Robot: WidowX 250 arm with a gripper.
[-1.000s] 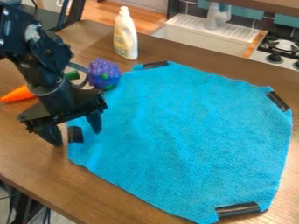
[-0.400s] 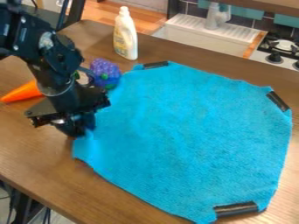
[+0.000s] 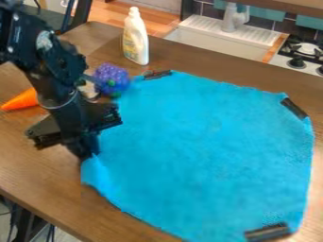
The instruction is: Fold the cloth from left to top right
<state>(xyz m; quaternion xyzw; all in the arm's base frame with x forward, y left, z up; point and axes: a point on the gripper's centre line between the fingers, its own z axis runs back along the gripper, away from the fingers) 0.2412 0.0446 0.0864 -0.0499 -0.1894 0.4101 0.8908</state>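
My gripper (image 3: 85, 150) is at the cloth's left corner, shut on that corner, with the cloth bunched at the fingertips. The blue cloth (image 3: 202, 146) lies spread over the wooden table, mostly flat, with a small raised crease just below the gripper. Black tabs mark its top, right and bottom corners; the left corner's tab is hidden behind the gripper.
Touching or close to the cloth's upper left edge are purple toy grapes (image 3: 112, 79). An orange carrot (image 3: 22, 100) lies left of the arm. A white bottle (image 3: 135, 38) stands behind the grapes. Beyond the table (image 3: 38, 165) are a sink (image 3: 217, 35) and a stove (image 3: 304, 53).
The gripper has closed on the cloth's left corner and shifted slightly right and down. The cloth's left edge has drawn inward, and its other corners have shifted a little.
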